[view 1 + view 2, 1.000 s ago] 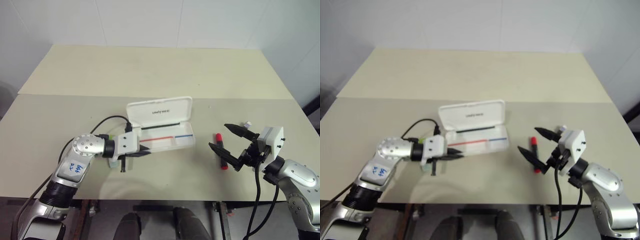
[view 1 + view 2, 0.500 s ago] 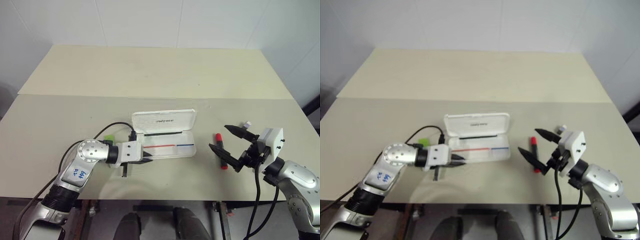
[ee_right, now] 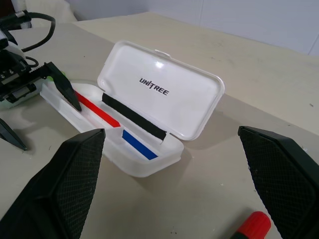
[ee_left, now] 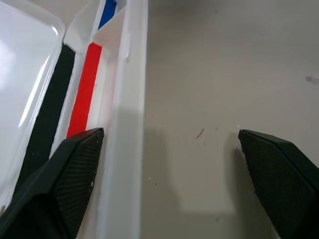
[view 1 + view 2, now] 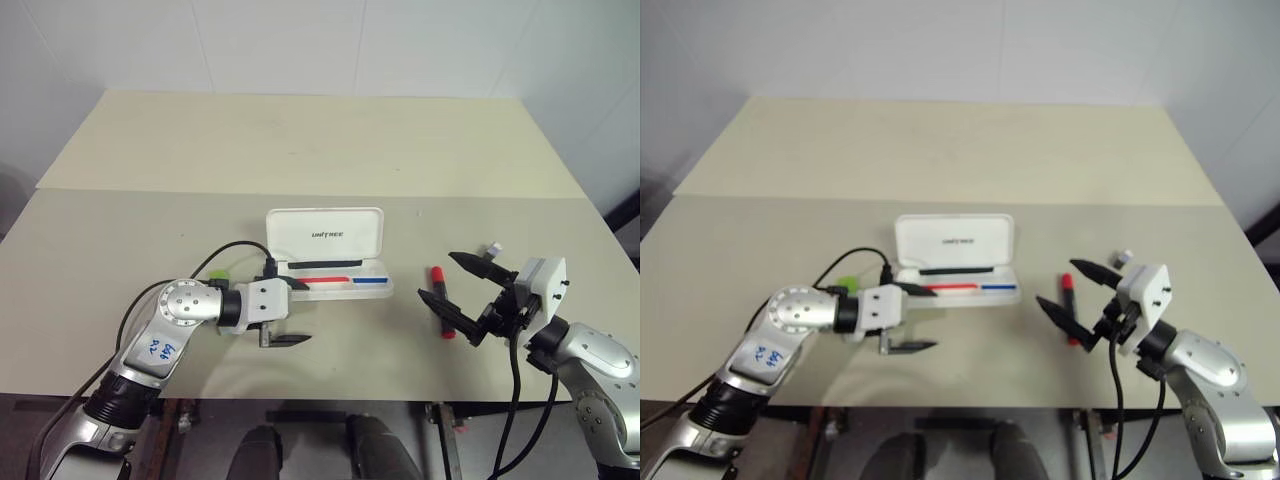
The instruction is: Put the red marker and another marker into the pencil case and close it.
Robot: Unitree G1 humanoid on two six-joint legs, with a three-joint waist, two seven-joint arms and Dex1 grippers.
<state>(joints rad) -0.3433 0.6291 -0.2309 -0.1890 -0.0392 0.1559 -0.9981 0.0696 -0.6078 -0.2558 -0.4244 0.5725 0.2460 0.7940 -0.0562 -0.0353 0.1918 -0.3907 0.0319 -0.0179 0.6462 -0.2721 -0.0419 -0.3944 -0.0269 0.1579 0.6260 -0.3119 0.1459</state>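
The white pencil case (image 5: pixel 325 233) stands open mid-table, its lid upright and its tray (image 5: pixel 338 288) showing red and blue stripes. My left gripper (image 5: pixel 292 312) is open at the tray's left end; one finger (image 4: pixel 65 179) lies over the tray, the other (image 4: pixel 279 169) over the table in front of the front wall. The green marker (image 5: pixel 218 275) lies behind my left wrist. The red marker (image 5: pixel 441 303) lies on the table right of the case, under my open right gripper (image 5: pixel 436 274), whose fingers hold nothing. Its red cap (image 3: pixel 254 225) shows in the right wrist view.
The beige table (image 5: pixel 300 150) stretches far behind the case, with a seam (image 5: pixel 150 190) running across it. A black cable (image 5: pixel 215 262) loops over my left wrist. The table's front edge (image 5: pixel 330 395) lies close below both grippers.
My left gripper went from shut to open at the tray's left end. The case turned from skewed to square with the table edge. The right arm kept still.
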